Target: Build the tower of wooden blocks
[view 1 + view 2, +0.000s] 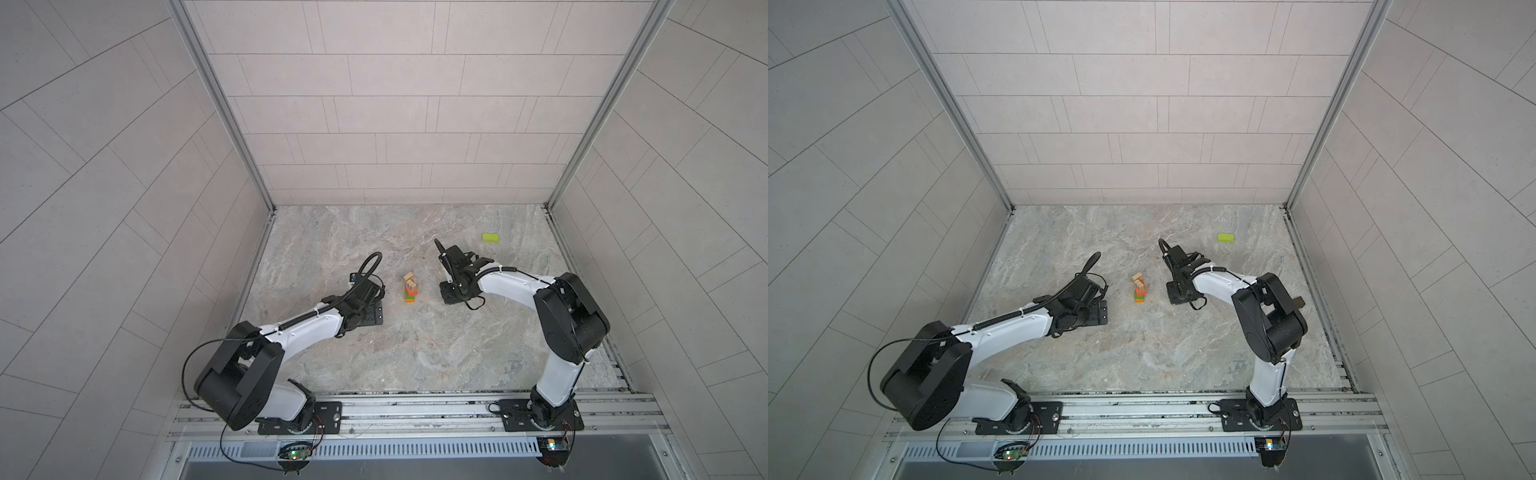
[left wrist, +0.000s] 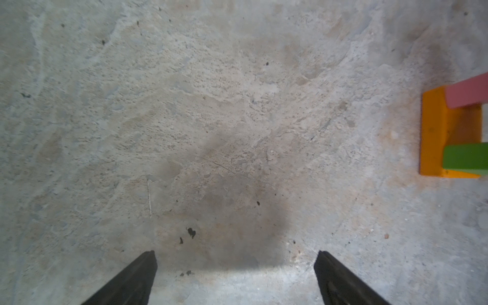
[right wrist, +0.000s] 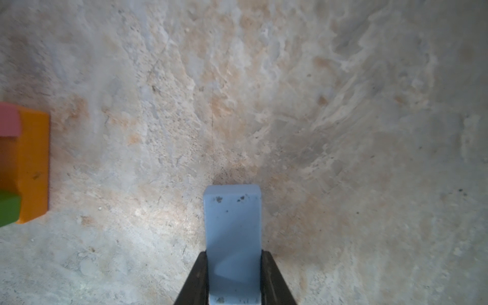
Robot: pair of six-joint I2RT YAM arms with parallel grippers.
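The right gripper pinches a blue block by its 2 long sides, near 1 end, so most of the block juts past the fingertips. The tower stands mid-table, at 9 o'clock from that gripper in both top views. Its orange base carries a pink block and a green block, and the tan cubes above look skewed.

That end grip may let the blue block pivot as it is carried. Setting it on so narrow and uneven a top could tip the stack, and a finger brushing the cubes would do the same.

The left gripper, spread and empty at the tower's 9 o'clock, is close enough to bump it. A lime block lies apart at 2 o'clock.
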